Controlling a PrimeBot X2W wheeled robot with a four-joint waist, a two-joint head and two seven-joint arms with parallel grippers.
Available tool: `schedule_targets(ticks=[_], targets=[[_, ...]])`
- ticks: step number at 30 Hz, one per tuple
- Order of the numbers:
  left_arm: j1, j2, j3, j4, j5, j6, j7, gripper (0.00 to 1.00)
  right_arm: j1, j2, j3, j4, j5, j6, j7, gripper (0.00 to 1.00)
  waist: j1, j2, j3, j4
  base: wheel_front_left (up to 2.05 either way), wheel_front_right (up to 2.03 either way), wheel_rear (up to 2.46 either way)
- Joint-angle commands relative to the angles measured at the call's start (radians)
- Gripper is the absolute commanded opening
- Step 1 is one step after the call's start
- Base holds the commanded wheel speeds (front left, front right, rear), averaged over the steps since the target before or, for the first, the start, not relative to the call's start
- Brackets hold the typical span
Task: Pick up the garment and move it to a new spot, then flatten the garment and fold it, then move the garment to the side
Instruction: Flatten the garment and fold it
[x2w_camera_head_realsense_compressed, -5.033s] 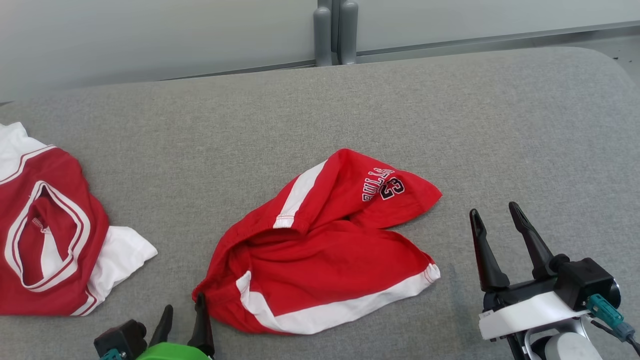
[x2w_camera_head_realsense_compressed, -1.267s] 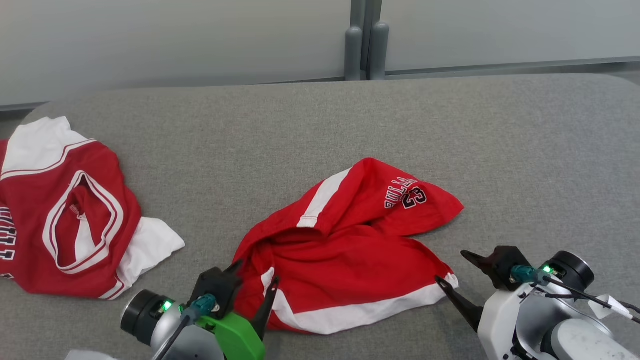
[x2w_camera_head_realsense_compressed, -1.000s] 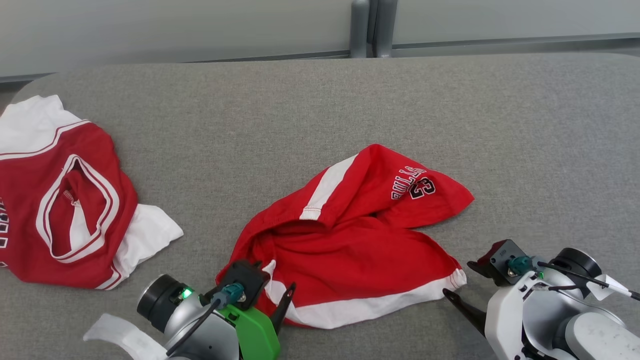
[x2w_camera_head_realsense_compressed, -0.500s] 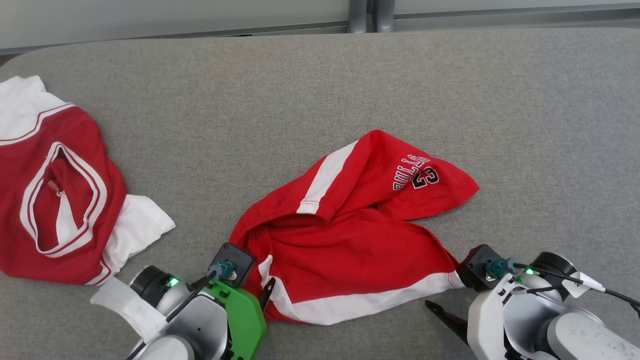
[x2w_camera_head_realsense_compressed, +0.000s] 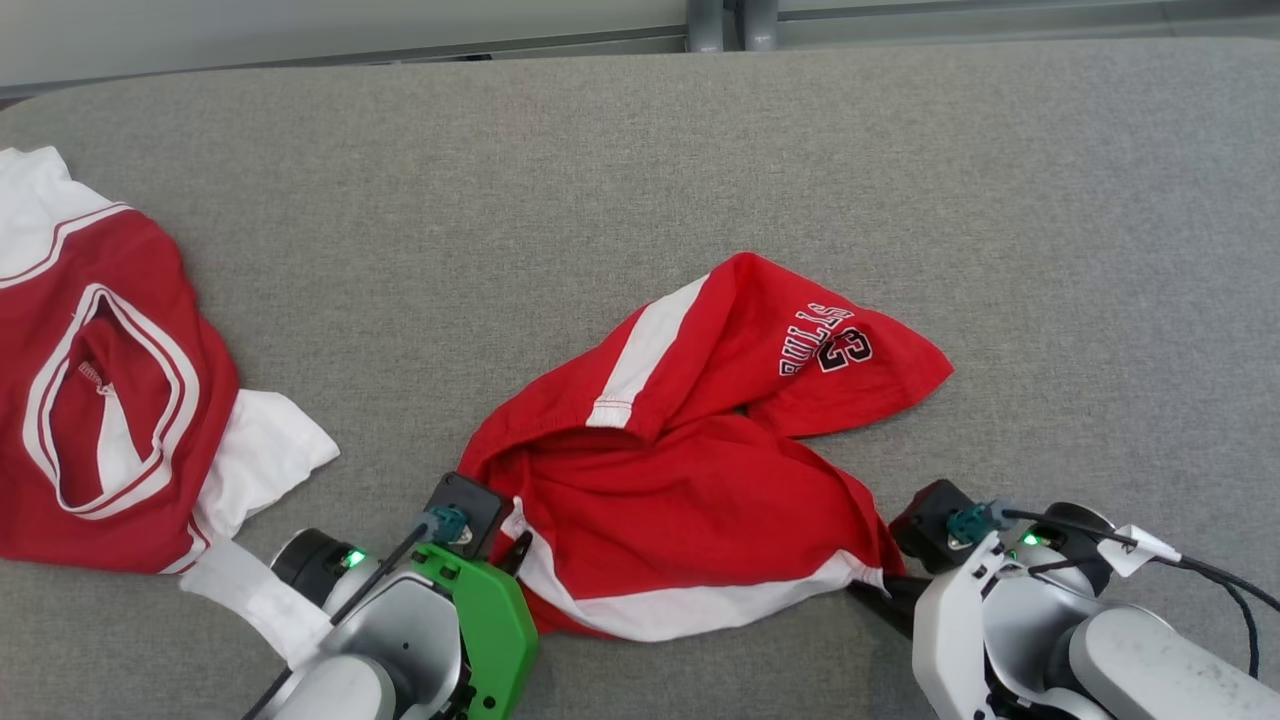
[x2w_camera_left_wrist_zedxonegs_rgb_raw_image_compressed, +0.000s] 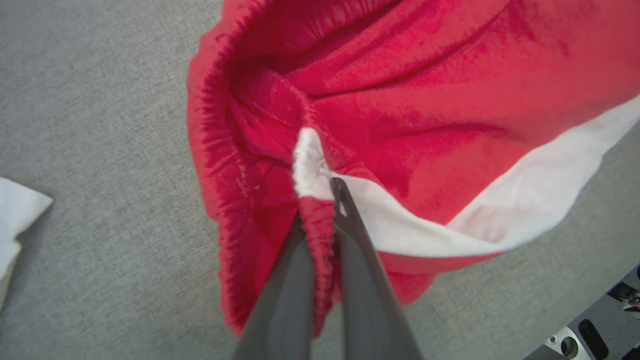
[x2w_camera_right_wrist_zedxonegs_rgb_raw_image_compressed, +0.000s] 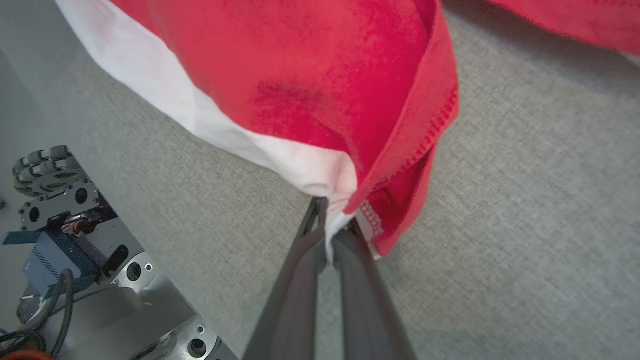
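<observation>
Jersey (x2w_camera_head_realsense_compressed: 190, 400): red with white sleeves and a white-trimmed neck opening. It lies crumpled at the left end of the counter, partly cut off by the head view's left edge. It is well apart from the shorts, with bare counter between them.
Jersey sleeve (x2w_camera_head_realsense_compressed: 265, 460): white. It is the part of the jersey nearest the left arm; whether it touches the arm cannot be told.
Left gripper (x2w_camera_left_wrist_zedxonegs_rgb_raw_image_compressed: 317, 200): jaws closed on the gathered waistband of the shorts, where the white side stripe ends. Red waistband cloth is pinched between the two fingers.
Shorts (x2w_camera_head_realsense_compressed: 700, 480): red basketball shorts with white side stripes. They lie crumpled on the counter's near middle, between the two grippers, with one leg folded up and away from the robot.
Posts (x2w_camera_head_realsense_compressed: 725, 10): two grey uprights beyond the counter's far edge, clear of the garments.
Print (x2w_camera_head_realsense_compressed: 825, 350): "BULLS 23", reading upright but tilted on the far leg.
Right gripper (x2w_camera_right_wrist_zedxonegs_rgb_raw_image_compressed: 334, 212): jaws closed on the leg-hem corner, at the other end of the white stripe. The cloth is drawn to a point there.
Robot base (x2w_camera_right_wrist_zedxonegs_rgb_raw_image_compressed: 75, 240): metal plate, wheel and cables below the counter's near edge.
Counter (x2w_camera_head_realsense_compressed: 1100, 250): grey fabric top with rounded corners. The right side carries no objects.
</observation>
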Motion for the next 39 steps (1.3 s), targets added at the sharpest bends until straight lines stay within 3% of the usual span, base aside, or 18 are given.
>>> schedule_targets(ticks=[1,6,13,22,25,32,35,39], targets=[[0.002,-0.009,0.018,-0.018,-0.032,0.006,-0.013,0.00,0.000,0.000,-0.019,-0.006,0.036,0.000,-0.011,0.00,-0.0001,0.0120,-0.015,-0.001,0.00,0.00,0.00],[0.044,-0.046,0.093,-0.134,-0.175,0.010,-0.033,0.00,0.048,-0.006,-0.108,-0.087,0.243,0.000,-0.020,0.00,-0.0001,0.0120,-0.063,-0.007,0.00,0.00,0.00],[0.091,-0.041,0.210,-0.380,-0.361,0.040,0.021,0.00,0.124,-0.052,-0.334,-0.237,0.494,0.000,-0.012,0.00,-0.0001,0.0120,-0.109,-0.032,0.00,0.00,0.00],[-0.003,-0.012,0.318,-0.527,-0.507,0.081,0.127,0.00,0.132,-0.099,-0.610,-0.370,0.709,0.000,0.098,0.00,-0.0001,0.0120,-0.141,-0.075,0.00,0.00,0.00],[-0.050,0.007,0.332,-0.534,-0.521,0.090,0.163,0.00,0.102,-0.115,-0.652,-0.384,0.737,0.000,0.151,0.00,-0.0001,0.0120,-0.146,-0.086,0.00,0.00,0.00],[-0.294,0.079,0.351,-0.480,-0.536,0.115,0.322,0.00,-0.085,-0.160,-0.723,-0.338,0.750,0.000,0.388,0.00,-0.0001,0.0120,-0.085,-0.109,0.00,0.00,0.00],[-0.426,0.094,0.335,-0.430,-0.530,0.116,0.379,0.00,-0.205,-0.132,-0.721,-0.308,0.718,-0.001,0.465,0.00,-0.0001,0.0120,-0.016,-0.106,0.00,0.00,0.00],[-0.622,0.080,0.306,-0.329,-0.507,0.114,0.420,0.00,-0.406,-0.045,-0.708,-0.246,0.639,-0.001,0.523,0.00,-0.0001,0.0120,0.101,-0.088,0.00,0.00,0.00]])
